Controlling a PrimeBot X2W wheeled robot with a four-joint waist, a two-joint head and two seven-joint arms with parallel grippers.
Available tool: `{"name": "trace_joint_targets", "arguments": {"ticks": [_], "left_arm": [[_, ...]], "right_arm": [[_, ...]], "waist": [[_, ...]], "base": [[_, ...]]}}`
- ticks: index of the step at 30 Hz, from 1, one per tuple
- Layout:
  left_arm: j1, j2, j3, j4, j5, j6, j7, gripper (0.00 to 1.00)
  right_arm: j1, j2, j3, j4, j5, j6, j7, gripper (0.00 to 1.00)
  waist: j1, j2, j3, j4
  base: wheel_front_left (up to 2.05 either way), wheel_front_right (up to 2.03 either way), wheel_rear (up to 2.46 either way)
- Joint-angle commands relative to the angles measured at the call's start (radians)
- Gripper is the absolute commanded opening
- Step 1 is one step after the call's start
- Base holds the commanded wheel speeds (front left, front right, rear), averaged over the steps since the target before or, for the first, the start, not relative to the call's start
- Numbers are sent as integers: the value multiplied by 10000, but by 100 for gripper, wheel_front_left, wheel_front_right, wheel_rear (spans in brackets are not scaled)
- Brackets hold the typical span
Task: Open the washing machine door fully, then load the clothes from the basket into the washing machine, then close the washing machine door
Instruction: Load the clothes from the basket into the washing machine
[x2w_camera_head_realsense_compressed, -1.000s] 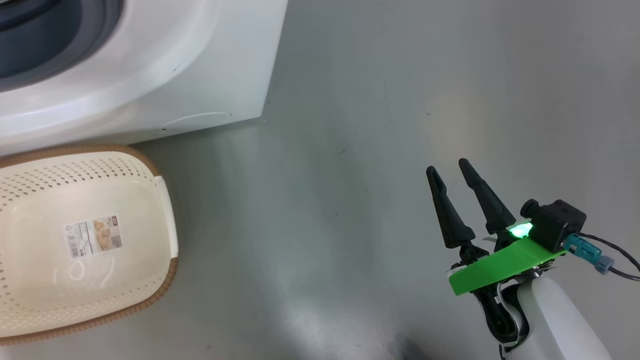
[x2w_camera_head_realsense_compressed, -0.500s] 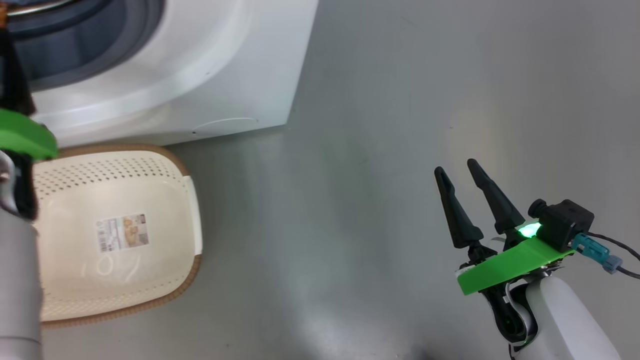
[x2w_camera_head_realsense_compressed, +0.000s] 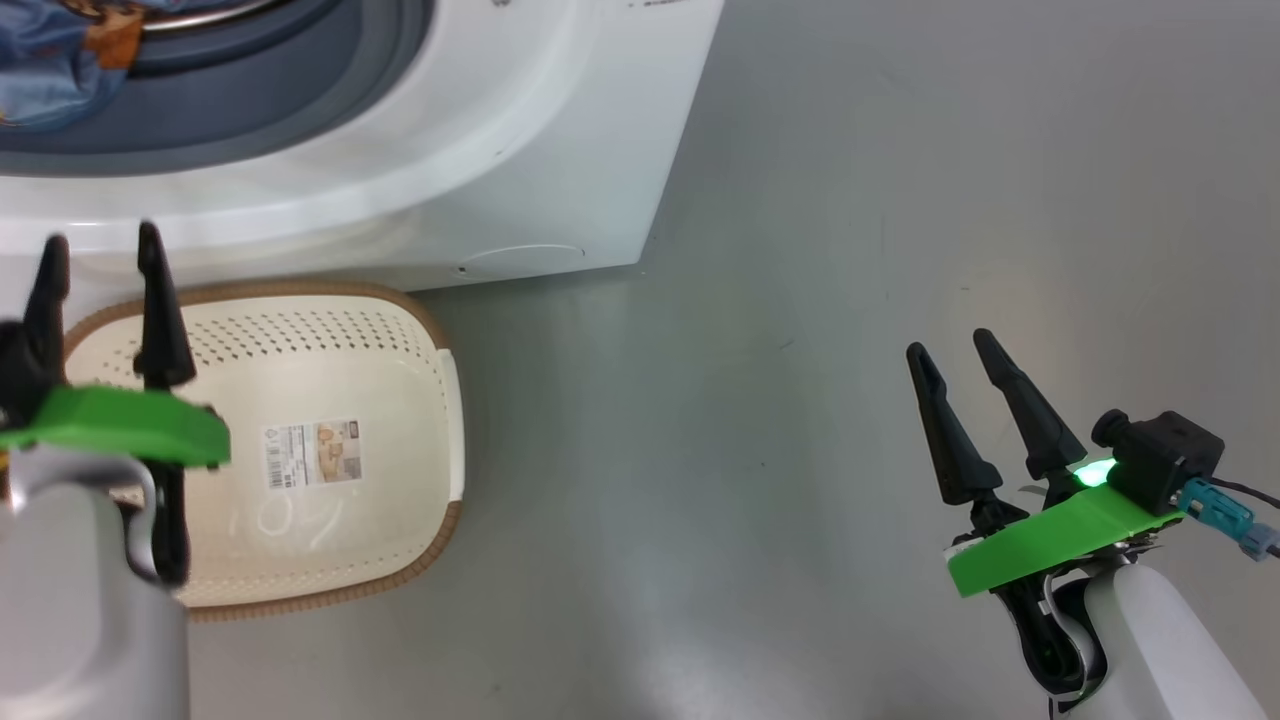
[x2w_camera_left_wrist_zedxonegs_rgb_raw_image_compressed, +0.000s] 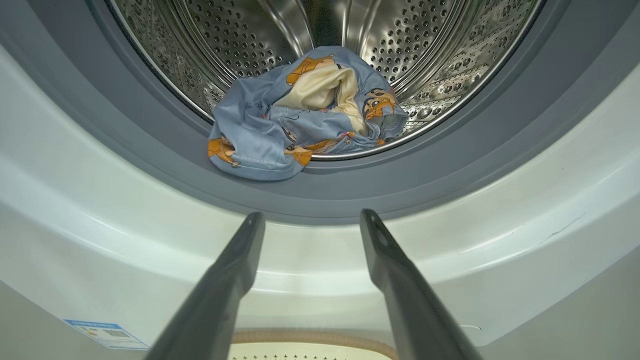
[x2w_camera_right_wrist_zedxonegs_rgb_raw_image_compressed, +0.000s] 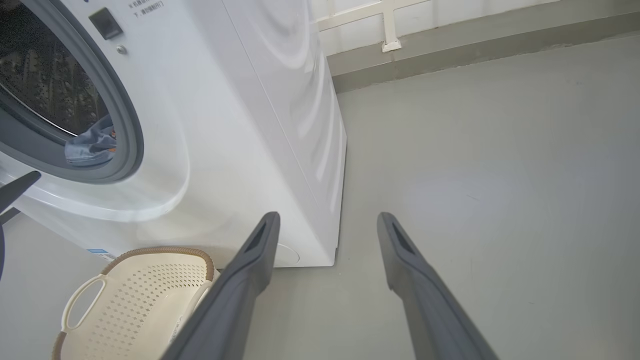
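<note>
No text legible: paper label (x2w_camera_head_realsense_compressed: 312, 452) on basket (x2w_camera_head_realsense_compressed: 300, 335) base, blue sticker (x2w_camera_left_wrist_zedxonegs_rgb_raw_image_compressed: 106, 334) on washing machine (x2w_camera_left_wrist_zedxonegs_rgb_raw_image_compressed: 450, 240) front, print too small.

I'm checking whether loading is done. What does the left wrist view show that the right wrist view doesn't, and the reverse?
Left wrist view: the drum's shiny perforated walls, the whole clothes bundle with its cream lining, one edge lying over the grey gasket. Right wrist view: more of the basket, the washing machine's side, the floor, a wall base. Both: clothes in the drum mouth, gasket, the basket's brown rim.
</note>
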Motion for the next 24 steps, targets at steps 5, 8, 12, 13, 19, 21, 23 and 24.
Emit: {"name": "trace_joint_targets", "arguments": {"ticks": [5, 8, 12, 13, 19, 21, 23, 24], "left_arm": [[1296, 33, 494, -1140, 182, 47, -53, 100], [2011, -166, 720, -1710, 159, 54, -53, 100], [2932, -431, 896, -2500, 162, 69, -53, 100], [3138, -486, 923, -2684, 164, 75, -53, 100], [3905, -705, 987, -3410, 96, 125, -53, 100], [3958, -738, 973, -3488, 78, 132, -53, 100], [3928, -758, 962, -3518, 73, 132, -53, 100], [3881, -763, 960, -3507, 72, 129, -53, 100]], "right_arm": [[378, -181, 124, -235, -103, 16, -48, 100], [397, -222, 133, -239, -96, 16, -48, 100], [411, -257, 146, -249, -91, 16, -48, 100], [413, -266, 149, -251, -88, 16, -48, 100], [416, -324, 127, -269, -95, 16, -48, 100], [424, -339, 108, -269, -97, 16, -48, 100], [424, -350, 100, -270, -99, 16, -48, 100], [417, -354, 95, -274, -100, 16, -48, 100]], "waist": [[0, -1, -175, 124], [0, -1, -229, 137], [0, -1, -270, 143], [0, -1, -274, 144], [0, -1, -269, 193], [0, -1, -267, 224], [0, -1, -250, 247], [0, -1, -235, 257]], "base": [[0, 0, 0], [0, 0, 0], [0, 0, 0], [0, 0, 0], [0, 0, 0], [0, 0, 0], [0, 0, 0], [0, 0, 0]]}}
